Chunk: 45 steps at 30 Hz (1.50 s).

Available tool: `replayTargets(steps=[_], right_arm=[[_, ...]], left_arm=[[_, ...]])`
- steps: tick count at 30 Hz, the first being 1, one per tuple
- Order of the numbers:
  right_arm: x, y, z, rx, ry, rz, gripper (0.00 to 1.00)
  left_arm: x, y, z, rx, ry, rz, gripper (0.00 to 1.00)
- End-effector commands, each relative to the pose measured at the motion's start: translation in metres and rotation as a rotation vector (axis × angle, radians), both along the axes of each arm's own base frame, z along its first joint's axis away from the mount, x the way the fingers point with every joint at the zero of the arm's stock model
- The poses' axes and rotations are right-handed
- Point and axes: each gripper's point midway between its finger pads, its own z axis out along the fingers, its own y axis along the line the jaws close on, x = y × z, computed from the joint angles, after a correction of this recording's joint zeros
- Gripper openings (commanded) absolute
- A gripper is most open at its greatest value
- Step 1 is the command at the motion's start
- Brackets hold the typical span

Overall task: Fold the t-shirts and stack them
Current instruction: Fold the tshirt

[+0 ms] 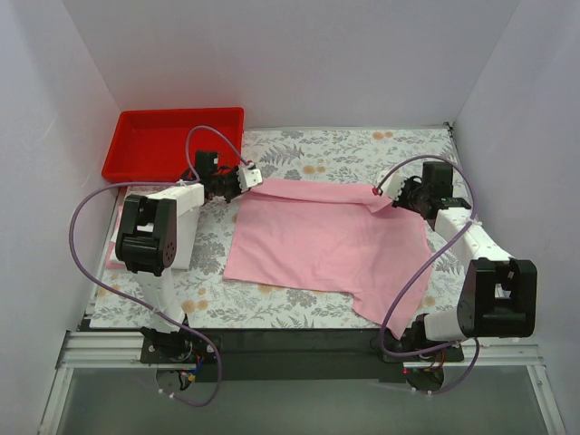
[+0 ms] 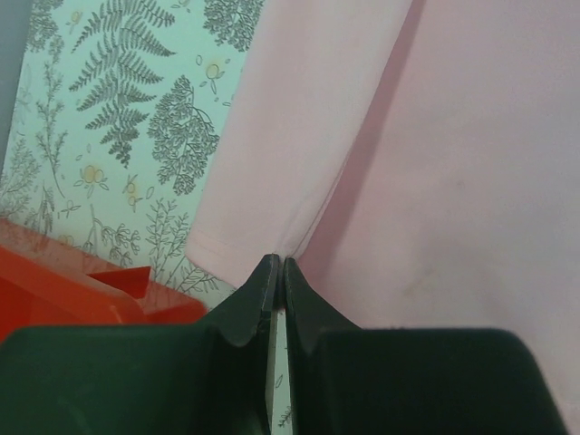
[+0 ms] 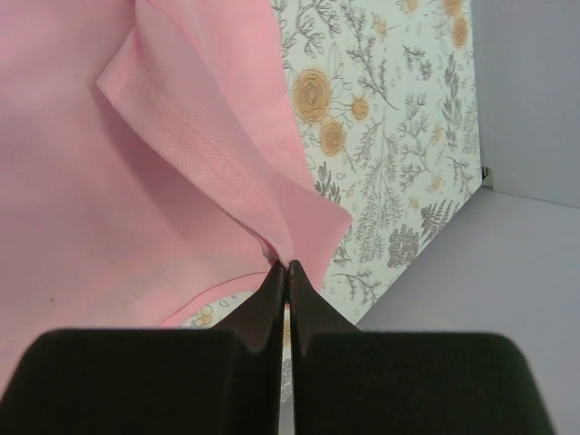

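Pink t-shirt [image 1: 317, 240]: soft matt cloth (stitched hem); red tray [image 1: 172, 143]: glossy plastic.

Left wrist cam: the pink t-shirt [image 2: 471, 181] runs off the frame above and right of the left gripper [image 2: 276, 270], and the red tray [image 2: 54, 294] left of it gets chopped by the edge. At the right gripper [image 3: 288, 272], the pinched hem just vanishes between the closed tips. From the top, a pink sliver [image 1: 111, 257] pokes out under the left arm [image 1: 156, 231], can't tell what.
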Motion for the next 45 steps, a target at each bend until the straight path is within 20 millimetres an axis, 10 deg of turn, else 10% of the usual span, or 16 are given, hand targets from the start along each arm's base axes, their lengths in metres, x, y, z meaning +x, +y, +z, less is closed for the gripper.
replayTargets(steps=[1, 12, 45], right_arm=[[-0.012, 0.001, -0.010, -0.003, 0.033, 0.003, 0.01], [-0.016, 0.004, -0.033, -0.002, 0.099, 0.002, 0.01], [-0.042, 0.010, -0.012, 0.061, 0.154, -0.019, 0.01]], left_arm=[[-0.007, 0.003, 0.024, 0.023, -0.063, -0.026, 0.00], [-0.019, 0.001, -0.004, 0.074, -0.004, -0.026, 0.00], [-0.006, 0.001, 0.033, 0.059, -0.061, -0.029, 0.00]])
